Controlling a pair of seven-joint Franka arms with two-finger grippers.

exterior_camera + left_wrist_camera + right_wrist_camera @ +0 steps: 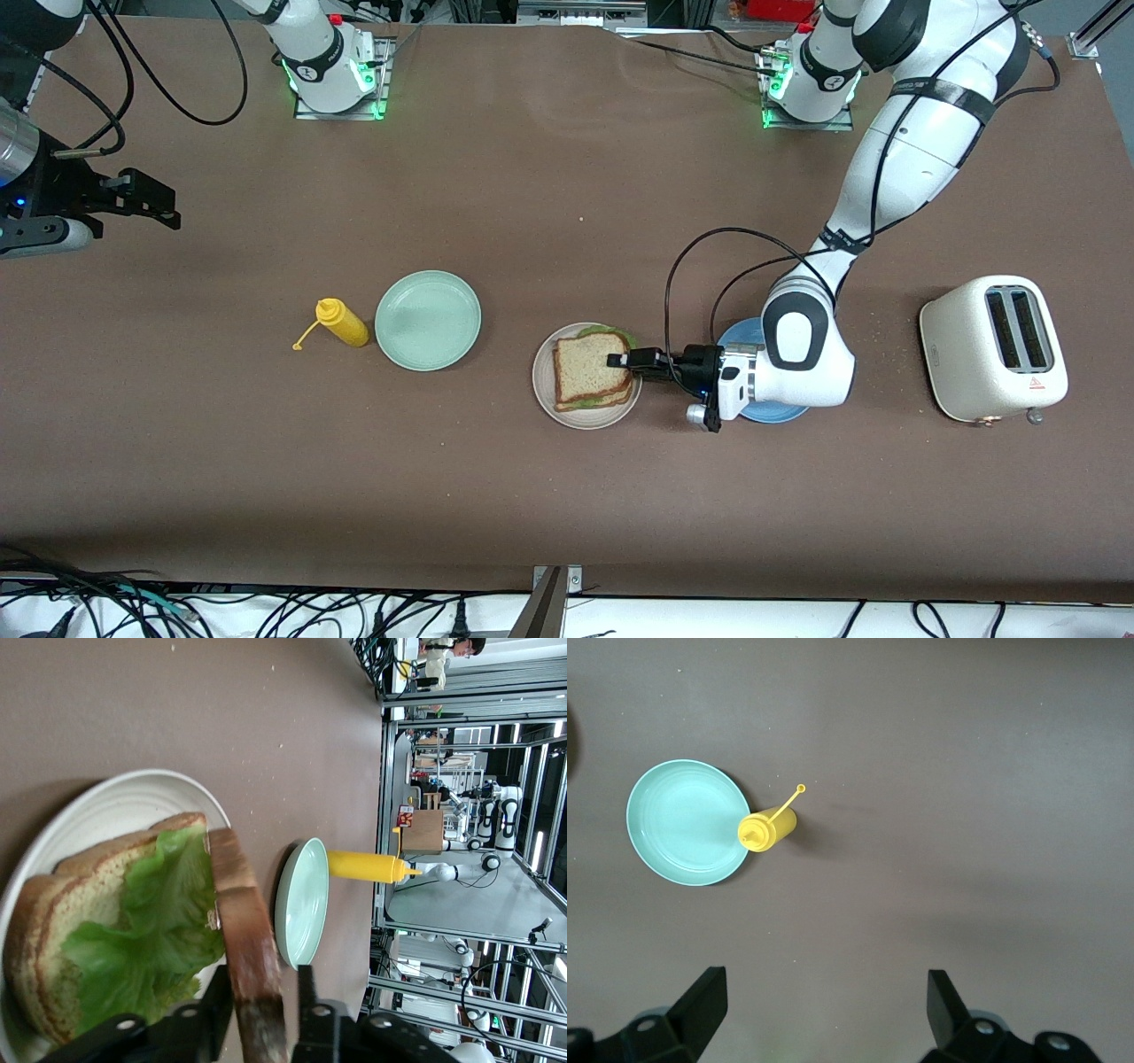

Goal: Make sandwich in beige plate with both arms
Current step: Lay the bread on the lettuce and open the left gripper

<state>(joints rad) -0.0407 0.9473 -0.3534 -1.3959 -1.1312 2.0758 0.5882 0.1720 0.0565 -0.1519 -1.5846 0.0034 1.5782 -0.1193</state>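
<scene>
The beige plate (542, 390) holds the sandwich: a bread slice, green lettuce (151, 939) and a top bread slice (586, 368). My left gripper (618, 360) reaches in level from the left arm's end, with its jaws around the edge of the top slice (248, 939). One finger (215, 1014) touches the slice. A thin gap shows between the slice and the other finger (306, 1005). That end of the slice sits raised off the lettuce. My right gripper (164, 213) waits open and empty, high over the right arm's end of the table; it also shows in the right wrist view (824, 1010).
A blue plate (780, 412) lies under the left wrist. A white toaster (992, 347) stands toward the left arm's end. A mint-green plate (428, 320) and a yellow mustard bottle (341, 322) sit toward the right arm's end, seen in the right wrist view too (687, 822).
</scene>
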